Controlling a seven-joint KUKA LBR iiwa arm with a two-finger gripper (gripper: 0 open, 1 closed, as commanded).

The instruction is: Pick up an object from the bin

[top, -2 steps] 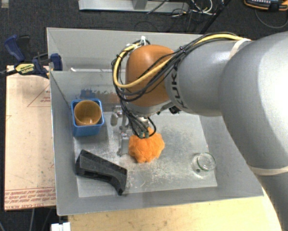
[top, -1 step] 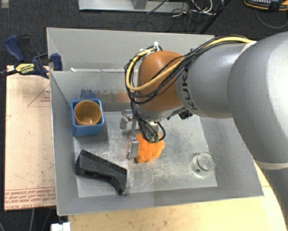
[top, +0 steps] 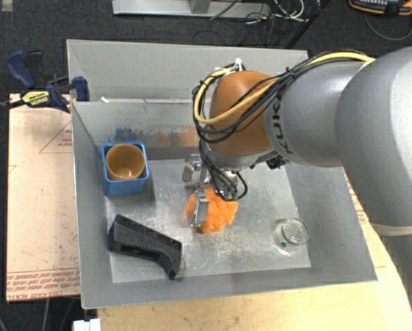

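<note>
In the camera view you see the arm (top: 330, 116) reach in from the right, its jaws down at the bin's (top: 89, 205) centre, touching a crumpled orange lump (top: 221, 216). You cannot tell how wide the jaws stand. A black angled piece (top: 144, 243) lies lower left.

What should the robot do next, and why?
Probably ease the gripper a little lower over the orange lump. It sits right at that lump's left edge, while the black angled piece and the blue cup lie well apart from it.
</note>
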